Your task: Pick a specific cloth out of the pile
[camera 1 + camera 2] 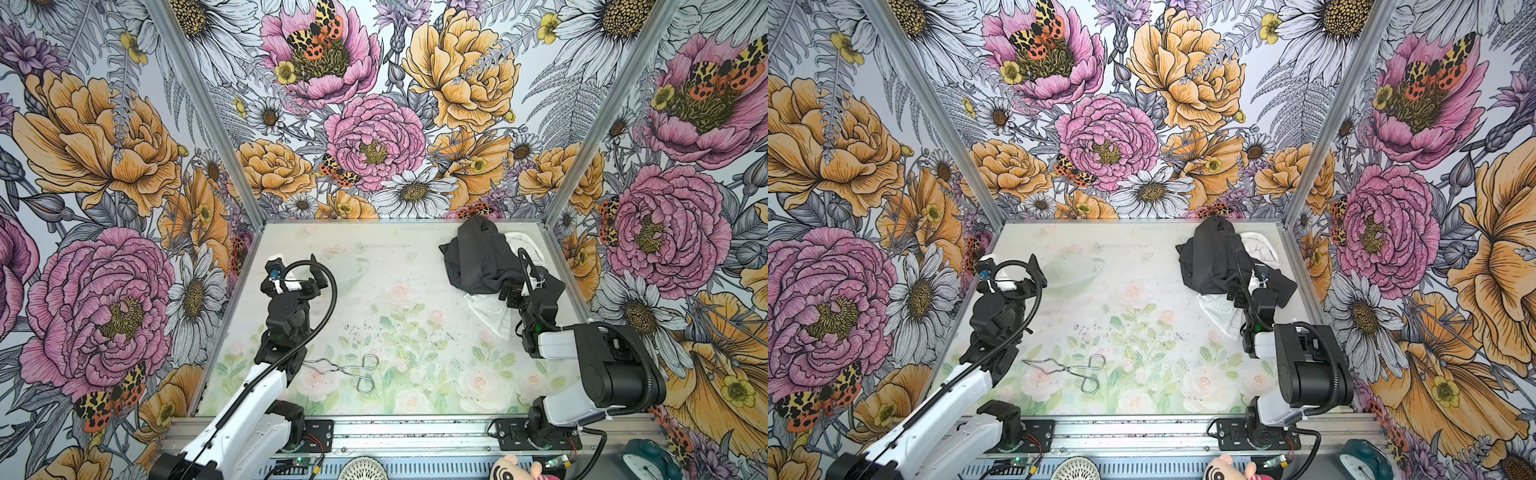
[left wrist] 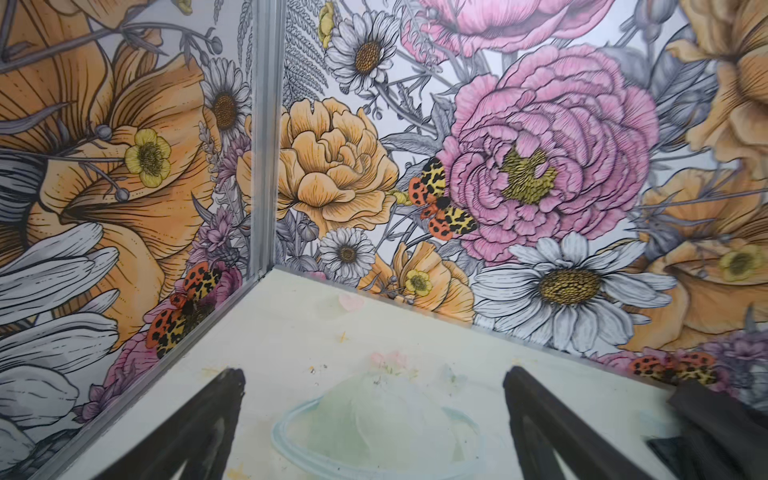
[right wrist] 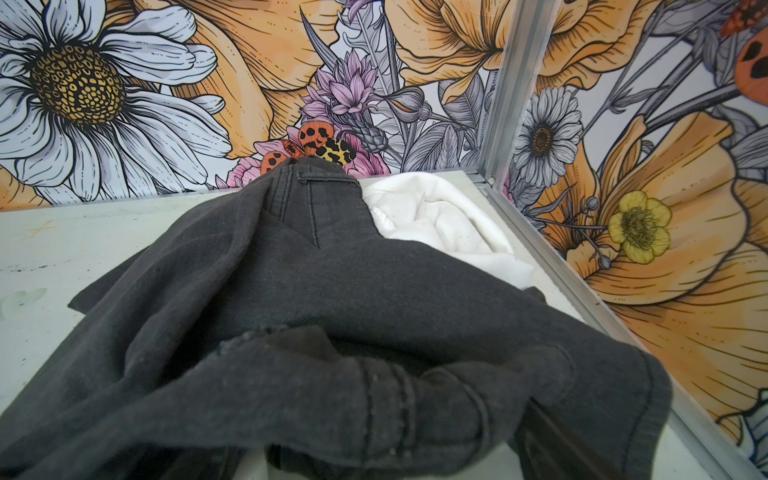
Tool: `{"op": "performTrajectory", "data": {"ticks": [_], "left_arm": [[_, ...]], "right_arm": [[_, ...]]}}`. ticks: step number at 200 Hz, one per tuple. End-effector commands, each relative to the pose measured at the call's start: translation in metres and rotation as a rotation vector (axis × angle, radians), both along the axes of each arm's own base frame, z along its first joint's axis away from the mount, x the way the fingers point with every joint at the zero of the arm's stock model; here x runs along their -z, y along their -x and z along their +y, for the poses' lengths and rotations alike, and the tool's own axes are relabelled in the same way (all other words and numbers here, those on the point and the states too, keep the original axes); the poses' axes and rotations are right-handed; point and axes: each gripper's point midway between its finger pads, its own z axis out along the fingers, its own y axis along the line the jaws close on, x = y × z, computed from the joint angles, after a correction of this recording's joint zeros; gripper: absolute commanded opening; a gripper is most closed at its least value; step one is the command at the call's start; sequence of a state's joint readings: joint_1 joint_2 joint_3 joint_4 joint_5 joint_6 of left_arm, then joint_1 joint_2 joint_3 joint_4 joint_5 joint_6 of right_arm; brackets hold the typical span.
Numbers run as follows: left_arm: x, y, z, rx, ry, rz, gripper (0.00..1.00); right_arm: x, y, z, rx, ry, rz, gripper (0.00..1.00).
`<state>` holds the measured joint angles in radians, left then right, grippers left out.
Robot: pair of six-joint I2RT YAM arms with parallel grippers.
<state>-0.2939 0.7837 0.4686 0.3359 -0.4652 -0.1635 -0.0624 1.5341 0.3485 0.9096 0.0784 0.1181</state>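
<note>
3 floral-papered walls (image 1: 374, 124), joined by aluminium posts (image 1: 206, 112), enclose a pale rose-printed floor (image 1: 395, 266).

Far right corner of table (image 1: 1142, 257): pile (image 1: 1225, 272). Black garment (image 1: 1208, 257) on top; white cloth (image 1: 1221, 311) shows behind it and under its near edge. Right gripper (image 1: 1258, 286) at pile's near side, jaws spread. Left gripper (image 1: 1015, 266) well apart, jaws spread. Wire tongs (image 1: 1075, 370) near front.

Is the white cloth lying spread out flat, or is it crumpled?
Crumpled. The white cloth shows bunched folds, and the charcoal-black garment covers most of it; only two white parts stick out.
</note>
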Motion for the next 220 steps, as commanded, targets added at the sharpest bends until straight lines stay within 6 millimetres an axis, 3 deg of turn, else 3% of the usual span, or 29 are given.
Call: {"op": "performTrajectory", "data": {"ticks": [1, 26, 47, 70, 119, 152, 186, 220], "left_arm": [[0.025, 0.014, -0.029, 0.139, 0.087, 0.164, 0.99], [0.005, 0.027, -0.063, 0.318, 0.046, 0.208, 0.99], [0.004, 0.041, -0.089, 0.472, -0.009, 0.258, 0.99], [0.007, 0.057, -0.104, 0.587, -0.061, 0.302, 0.99], [0.002, 0.082, -0.105, 0.655, -0.140, 0.257, 0.99], [0.006, 0.088, -0.099, 0.641, -0.145, 0.243, 0.99], [0.008, 0.091, -0.096, 0.632, -0.144, 0.238, 0.99], [0.012, 0.088, -0.095, 0.621, -0.145, 0.254, 0.98]], "right_arm": [[-0.009, -0.005, 0.001, 0.001, -0.006, -0.030, 0.99], [-0.009, -0.007, 0.005, -0.010, 0.002, -0.025, 1.00], [-0.013, -0.005, 0.003, 0.002, 0.003, -0.030, 0.99], [-0.041, 0.013, 0.002, 0.026, -0.001, -0.056, 0.98], [-0.096, 0.076, 0.018, 0.009, -0.222, -0.033, 0.98], [-0.096, 0.101, 0.032, -0.003, -0.425, 0.035, 0.96], [-0.085, 0.097, 0.035, 0.014, -0.487, 0.142, 0.92], [-0.099, 0.057, 0.029, 0.014, -0.423, 0.214, 0.90]]}}
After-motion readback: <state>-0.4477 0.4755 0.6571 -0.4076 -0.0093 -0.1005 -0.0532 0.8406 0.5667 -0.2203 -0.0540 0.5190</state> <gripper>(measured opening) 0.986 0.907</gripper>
